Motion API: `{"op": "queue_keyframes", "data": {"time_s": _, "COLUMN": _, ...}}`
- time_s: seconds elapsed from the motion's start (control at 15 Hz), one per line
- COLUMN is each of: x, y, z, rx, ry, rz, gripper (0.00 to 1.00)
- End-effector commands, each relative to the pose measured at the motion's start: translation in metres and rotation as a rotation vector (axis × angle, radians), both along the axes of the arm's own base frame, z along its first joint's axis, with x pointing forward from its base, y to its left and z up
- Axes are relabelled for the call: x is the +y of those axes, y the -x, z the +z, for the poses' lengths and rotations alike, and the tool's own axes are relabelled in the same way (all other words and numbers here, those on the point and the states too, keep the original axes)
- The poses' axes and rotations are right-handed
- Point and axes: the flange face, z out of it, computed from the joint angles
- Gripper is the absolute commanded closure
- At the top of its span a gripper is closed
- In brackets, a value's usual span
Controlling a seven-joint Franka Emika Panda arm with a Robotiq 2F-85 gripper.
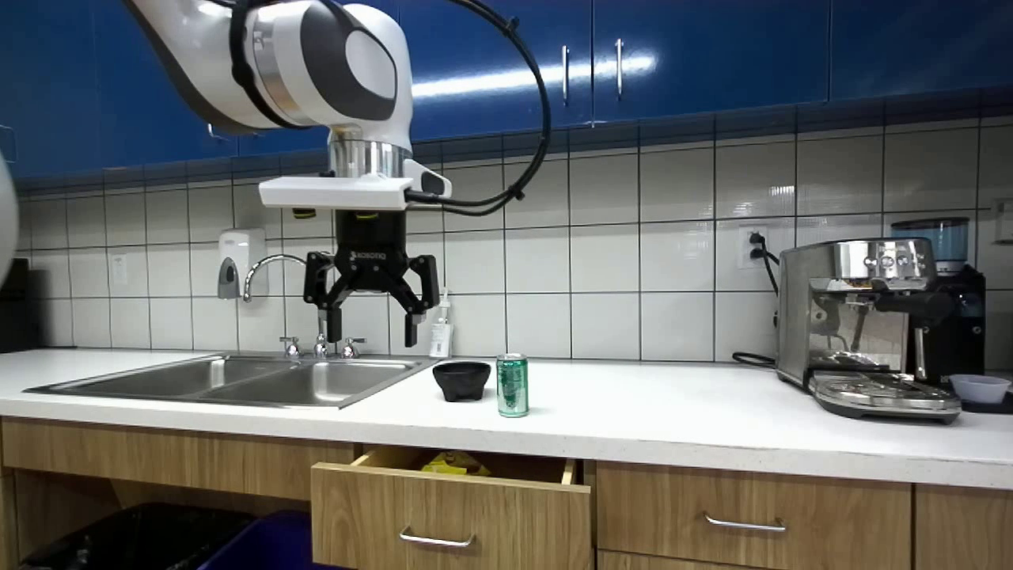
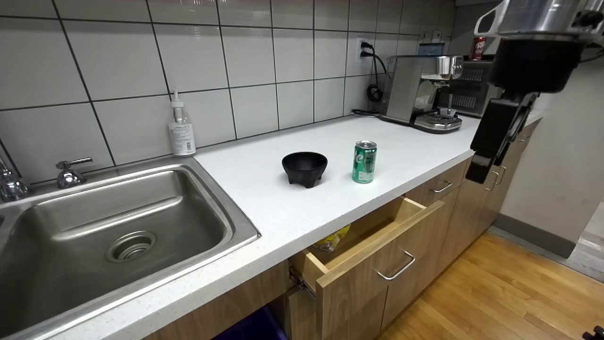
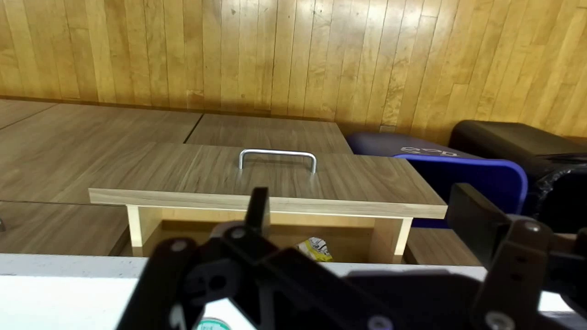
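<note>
Wood-front drawer [image 1: 364, 514] is seen well below the claw [image 1: 373, 328], pulled out part-way w/ its inside exposed; that much is judged done, & no contact btwn drawer & claw is shown. Claw's jaws are spread wide w/ nothing held btwn them, so gripping is judged the part not yet done. Black footed bowl [image 2: 305, 168] is stood upright, lower than the claw & off to its side, untouched. Green drinks can [image 2: 364, 163], also upright & ungripped, is set near the bowl, apart from it; only a sliver of its top is caught past the claw in the wrist view. Yellow packet [image 3: 316, 249], partly hidden, is seen inside the drawer, below the claw; contents can't be told.
</note>
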Motion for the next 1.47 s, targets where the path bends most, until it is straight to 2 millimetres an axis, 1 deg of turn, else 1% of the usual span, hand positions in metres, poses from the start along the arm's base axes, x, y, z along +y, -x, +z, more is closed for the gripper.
{"op": "queue_keyframes", "data": {"time_s": 0.0, "x": -0.025, "y": -0.023, "z": -0.020, "rx": -0.013, "ry": 0.009, "rz": 0.027, "gripper": 0.00}}
{"op": "queue_keyframes", "data": {"time_s": 0.4, "x": -0.054, "y": -0.050, "z": -0.056, "rx": -0.023, "ry": 0.014, "rz": 0.024, "gripper": 0.00}}
{"op": "queue_keyframes", "data": {"time_s": 0.6, "x": -0.064, "y": -0.062, "z": -0.068, "rx": -0.016, "ry": 0.030, "rz": 0.001, "gripper": 0.00}}
{"op": "queue_keyframes", "data": {"time_s": 0.67, "x": -0.054, "y": -0.048, "z": -0.064, "rx": -0.014, "ry": 0.023, "rz": -0.003, "gripper": 0.00}}
{"op": "queue_keyframes", "data": {"time_s": 0.87, "x": -0.060, "y": -0.056, "z": -0.072, "rx": -0.003, "ry": 0.029, "rz": -0.011, "gripper": 0.00}}
{"op": "queue_keyframes", "data": {"time_s": 1.4, "x": -0.060, "y": -0.058, "z": -0.071, "rx": -0.005, "ry": 0.030, "rz": -0.012, "gripper": 0.00}}
